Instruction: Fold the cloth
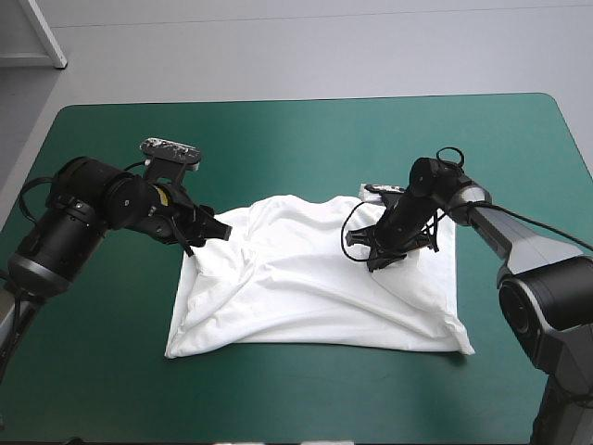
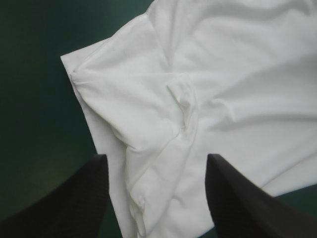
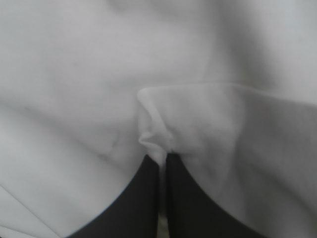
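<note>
in the right wrist view, only an edgeless, soft-focus white field of t-shirt (image 3: 79, 74), outline lost past every side. tips of the right claw (image 3: 163, 157) buried in a pinched fold. in the high view, those tips too small and dark to tell apart. beyond the left claw (image 2: 156, 158), most of the t-shirt cut off. near edge of the bench (image 1: 278, 139) out of frame.

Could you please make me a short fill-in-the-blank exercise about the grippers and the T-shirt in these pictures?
1. The left gripper holds its fingers ____ over the T-shirt.
2. The right gripper is ____ on a raised fold of the T-shirt.
3. The table cover under the T-shirt is coloured ____.
Missing words: open; shut; teal-green.
</note>
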Robot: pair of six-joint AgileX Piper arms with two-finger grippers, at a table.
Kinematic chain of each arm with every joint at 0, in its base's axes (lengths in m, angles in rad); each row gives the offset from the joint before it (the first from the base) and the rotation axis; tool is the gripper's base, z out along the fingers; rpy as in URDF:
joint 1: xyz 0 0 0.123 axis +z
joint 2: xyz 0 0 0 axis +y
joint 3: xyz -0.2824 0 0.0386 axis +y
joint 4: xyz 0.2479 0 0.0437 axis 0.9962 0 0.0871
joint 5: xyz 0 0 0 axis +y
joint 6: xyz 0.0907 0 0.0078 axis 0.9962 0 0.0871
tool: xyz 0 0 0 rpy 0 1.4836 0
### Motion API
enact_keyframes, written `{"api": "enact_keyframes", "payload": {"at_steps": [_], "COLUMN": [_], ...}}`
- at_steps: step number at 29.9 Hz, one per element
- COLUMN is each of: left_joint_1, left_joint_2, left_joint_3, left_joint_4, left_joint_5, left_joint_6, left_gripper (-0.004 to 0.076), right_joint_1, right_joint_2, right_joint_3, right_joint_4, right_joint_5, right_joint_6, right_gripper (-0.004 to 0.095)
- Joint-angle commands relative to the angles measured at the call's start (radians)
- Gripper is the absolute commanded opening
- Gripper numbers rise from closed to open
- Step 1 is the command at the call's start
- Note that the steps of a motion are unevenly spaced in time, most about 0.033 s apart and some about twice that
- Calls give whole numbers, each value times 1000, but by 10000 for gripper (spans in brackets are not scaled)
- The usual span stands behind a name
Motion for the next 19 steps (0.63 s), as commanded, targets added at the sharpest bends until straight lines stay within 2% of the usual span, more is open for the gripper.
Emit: {"api": "enact_keyframes", "payload": {"at_steps": [1,4,6,10,12,14,19], "left_joint_1": [-3,-3,-3,-3,-3,-3,-3], "left_joint_2": [-33,-33,-33,-33,-33,-33,-48], "left_joint_3": [-32,-32,-32,-32,-32,-32,-32], "left_joint_4": [-2,-4,-4,-11,-14,-23,-38], "left_joint_5": [-29,-25,-23,-21,-21,-21,-21], "left_joint_6": [-9,-9,-9,-9,-9,-9,-9], "left_gripper": [423,423,423,423,423,423,423], "right_joint_1": [0,0,0,0,0,0,0], "right_joint_2": [-31,-31,-31,-36,-39,-52,-144], "right_joint_3": [-24,-24,-24,-34,-60,-90,-209], "right_joint_4": [16,16,16,18,18,15,1], "right_joint_5": [-6,-4,4,61,109,125,121], "right_joint_6": [3,-3,-5,-13,-27,-29,-13], "right_gripper": [-13,83,220,558,648,667,613]}}
